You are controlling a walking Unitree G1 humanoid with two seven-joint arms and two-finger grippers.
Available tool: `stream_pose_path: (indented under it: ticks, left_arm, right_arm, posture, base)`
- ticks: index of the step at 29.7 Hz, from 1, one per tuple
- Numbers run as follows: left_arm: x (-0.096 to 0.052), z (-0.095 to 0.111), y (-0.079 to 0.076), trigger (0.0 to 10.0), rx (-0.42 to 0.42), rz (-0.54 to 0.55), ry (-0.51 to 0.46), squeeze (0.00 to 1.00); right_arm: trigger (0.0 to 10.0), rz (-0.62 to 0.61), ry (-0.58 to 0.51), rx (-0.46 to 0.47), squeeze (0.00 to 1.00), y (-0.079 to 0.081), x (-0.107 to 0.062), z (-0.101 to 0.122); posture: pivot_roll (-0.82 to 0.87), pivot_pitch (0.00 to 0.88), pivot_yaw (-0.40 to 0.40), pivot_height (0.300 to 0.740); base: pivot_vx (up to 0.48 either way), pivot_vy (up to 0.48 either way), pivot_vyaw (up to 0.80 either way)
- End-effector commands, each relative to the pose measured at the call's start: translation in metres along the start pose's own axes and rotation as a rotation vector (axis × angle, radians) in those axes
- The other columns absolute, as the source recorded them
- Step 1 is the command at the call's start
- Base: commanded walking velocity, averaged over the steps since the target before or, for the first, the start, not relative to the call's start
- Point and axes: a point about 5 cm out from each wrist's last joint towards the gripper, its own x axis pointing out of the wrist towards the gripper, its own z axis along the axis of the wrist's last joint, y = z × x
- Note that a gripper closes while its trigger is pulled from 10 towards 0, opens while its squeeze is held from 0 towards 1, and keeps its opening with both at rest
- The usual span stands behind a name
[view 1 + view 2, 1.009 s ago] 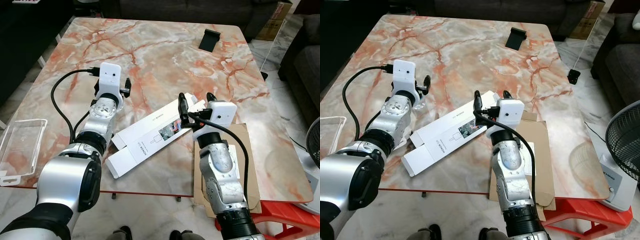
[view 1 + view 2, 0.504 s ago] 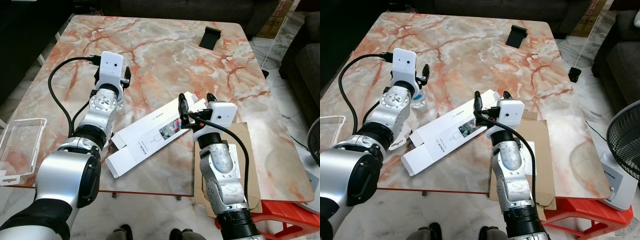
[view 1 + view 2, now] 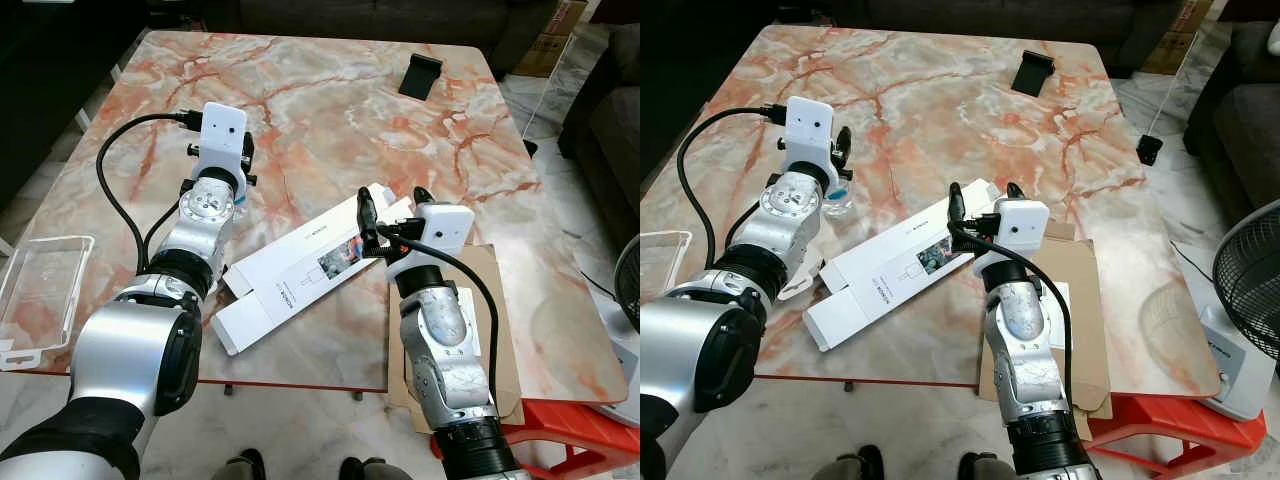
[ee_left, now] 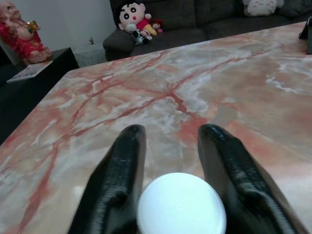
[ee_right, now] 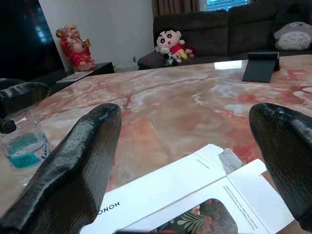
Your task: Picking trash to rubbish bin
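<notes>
Two pieces of trash were in play on the marble table (image 3: 330,110): a small clear plastic bottle (image 3: 837,198) with a white cap near the table's left side, and a long flattened white carton (image 3: 305,268) lying diagonally toward the near edge. I noted the left gripper (image 4: 170,161) down over the bottle, its two fingers (image 4: 122,180) standing either side of the white cap with no visible gap on either side; from the wrist view I could not confirm firm contact, so I logged it as closing in rather than gripped. The right gripper (image 3: 390,205) hung at the far end of the carton with its fingers spread wide, holding nothing, the carton's printed panel just below it. A sheet of brown cardboard (image 3: 495,310) lay under the right forearm at the table's near right corner, a black phone stand (image 3: 418,77) stood at the far edge, and a clear plastic tray (image 3: 40,295) sat on the table's near left corner. I judged the step in hand to be the grasp on the bottle. The next move called for squeezing the fingers below the cap, lifting straight up, then carrying it to a bin, which I could not locate.
</notes>
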Motion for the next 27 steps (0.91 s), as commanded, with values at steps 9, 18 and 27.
stream_pose_path:
  ticks: [9, 18, 27]
  left_arm:
    - [-0.003, -0.006, 0.012, 0.0, 0.03, 0.032, -0.002, 0.0]
    - [-0.004, 0.007, 0.022, 1.4, 0.025, 0.125, -0.118, 0.0]
    - [-0.019, 0.012, 0.016, 10.0, -0.013, 0.089, -0.294, 0.0]
  right_arm:
    - [10.0, -0.007, 0.007, 0.007, 0.0, -0.001, 0.004, -0.002]
    - [10.0, -0.021, -0.01, 0.008, 0.0, -0.003, 0.01, 0.0]
    - [10.0, -0.072, -0.076, -0.015, 0.0, -0.02, 0.024, 0.015]
  posture:
    - [-0.09, 0.171, -0.036, 0.74]
    - [-0.08, 0.145, -0.025, 0.74]
    - [-0.07, 0.099, -0.007, 0.74]
  base:
    - [0.0, 0.0, 0.0]
    - [0.0, 0.0, 0.0]
    - [0.0, 0.0, 0.0]
